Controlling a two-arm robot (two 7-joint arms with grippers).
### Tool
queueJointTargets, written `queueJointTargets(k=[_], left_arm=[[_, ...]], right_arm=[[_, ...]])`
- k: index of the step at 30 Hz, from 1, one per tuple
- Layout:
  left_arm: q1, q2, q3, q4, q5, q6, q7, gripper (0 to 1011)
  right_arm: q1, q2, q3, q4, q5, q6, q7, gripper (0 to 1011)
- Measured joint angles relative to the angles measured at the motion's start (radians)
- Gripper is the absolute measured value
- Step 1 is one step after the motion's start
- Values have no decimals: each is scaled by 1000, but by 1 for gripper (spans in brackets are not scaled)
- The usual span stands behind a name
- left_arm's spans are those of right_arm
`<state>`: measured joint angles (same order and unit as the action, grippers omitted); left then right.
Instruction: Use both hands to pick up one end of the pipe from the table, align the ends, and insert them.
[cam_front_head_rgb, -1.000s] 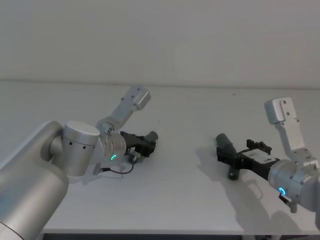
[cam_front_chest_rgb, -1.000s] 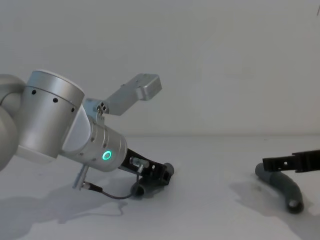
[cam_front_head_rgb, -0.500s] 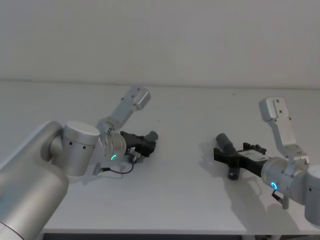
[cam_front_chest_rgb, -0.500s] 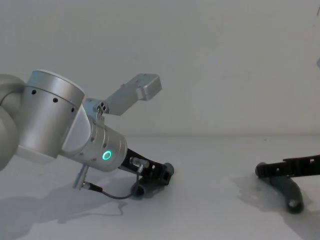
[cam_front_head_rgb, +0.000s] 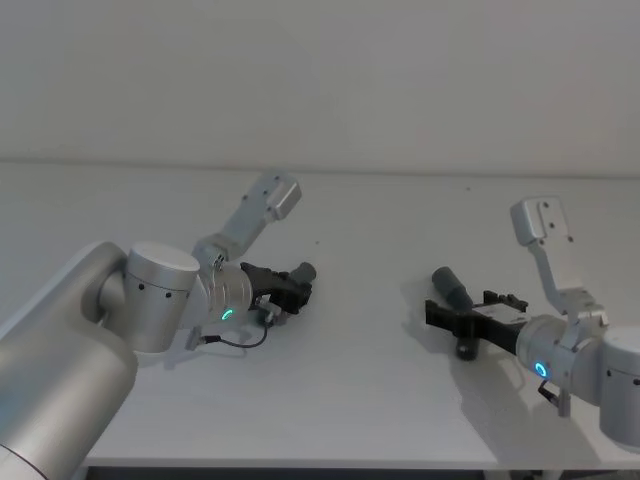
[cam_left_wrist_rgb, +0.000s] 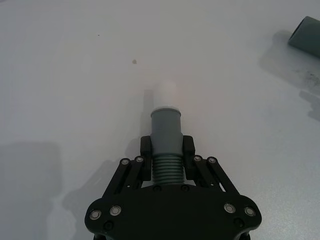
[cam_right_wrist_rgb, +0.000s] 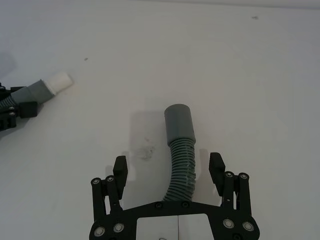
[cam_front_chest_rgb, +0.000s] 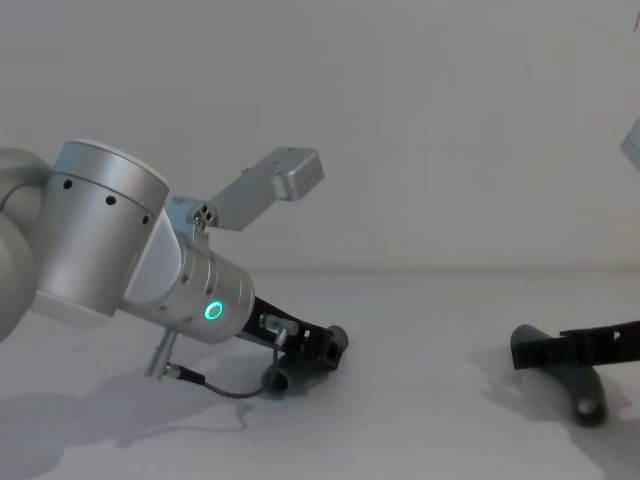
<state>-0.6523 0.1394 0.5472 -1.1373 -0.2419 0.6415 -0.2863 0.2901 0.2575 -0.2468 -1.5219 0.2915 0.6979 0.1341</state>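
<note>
Left claw (cam_left_wrist_rgb: 166, 150) clamped on the ribbed neck of the white-tipped piece (cam_left_wrist_rgb: 165, 122), low at the left of the bench (cam_front_head_rgb: 380, 400); at right, the right claw (cam_right_wrist_rgb: 168, 164) stands open astride the plain piece (cam_right_wrist_rgb: 179, 122), whose long axis runs along the claw's reach, fingers apart from it.

Bare test lab: plain white table (cam_front_head_rgb: 350, 400) against blank wall (cam_front_head_rgb: 320, 80).

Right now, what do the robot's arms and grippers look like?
The left arm and right arm are thick silver-grey cylinders, each with a glowing ring light. A thin black cable loops under the left arm. The left gripper and right gripper are black angular linkages with silver screws; the right one bears a white label.
</note>
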Motion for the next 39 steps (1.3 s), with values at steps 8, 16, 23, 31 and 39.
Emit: queueJointTargets(k=[8,16,23,31,39], left_arm=[[0,0,0,0,0,0,0,343],[0,0,0,0,0,0,0,343],[0,0,0,0,0,0,0,343],[0,0,0,0,0,0,0,343],[0,0,0,0,0,0,0,343]], right_arm=[[10,-4,0,17,-7,10,6,1001],[14,-7,3,24,-13,23,10,1001],[15,-8,4,26,-17,26,16,1001],[15,-9,6,26,-20,26,23,888],[14,-10,7,26,-21,26,26,659]])
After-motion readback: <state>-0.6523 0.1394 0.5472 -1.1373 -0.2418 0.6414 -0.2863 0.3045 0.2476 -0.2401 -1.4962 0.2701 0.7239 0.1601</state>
